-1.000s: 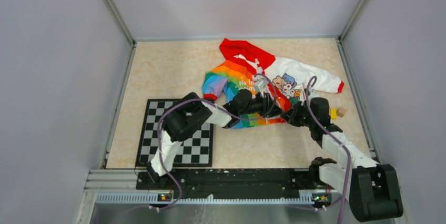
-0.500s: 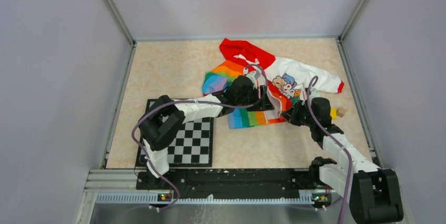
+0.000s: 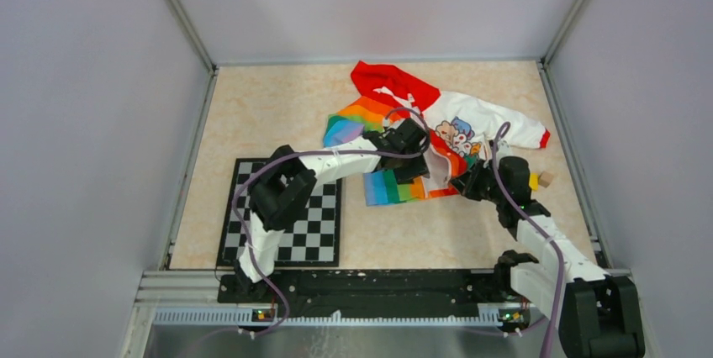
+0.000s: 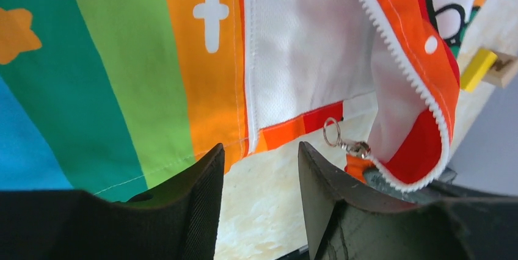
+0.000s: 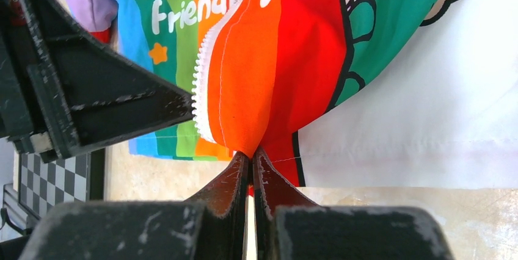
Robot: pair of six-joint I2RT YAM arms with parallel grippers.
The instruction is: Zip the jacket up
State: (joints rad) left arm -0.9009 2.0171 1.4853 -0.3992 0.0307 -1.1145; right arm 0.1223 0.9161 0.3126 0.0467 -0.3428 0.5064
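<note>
L arm swings back in, L end effector (image 3: pixel 416 160) moves left along the jacket (image 3: pixel 471 114) front.
1 s ago it sits low over the rainbow hem (image 3: pixel 391 190). Now it's farther left & a bit lower, at the open zipper edge by the white lining flap (image 3: pixel 435 165), jaws apart w/ nothing btwn them, wider than 1 s ago. Elbow (image 3: pixel 282 190) is out left over the checkerboard (image 3: pixel 315 236) 0.5 s ago and is now back toward centre. The hem, earlier partly under the arm & pulled up, now lies flat on the table (image 3: pixel 404 240) in full view. The flap, partly hidden 1 s ago, now shows more.
</note>
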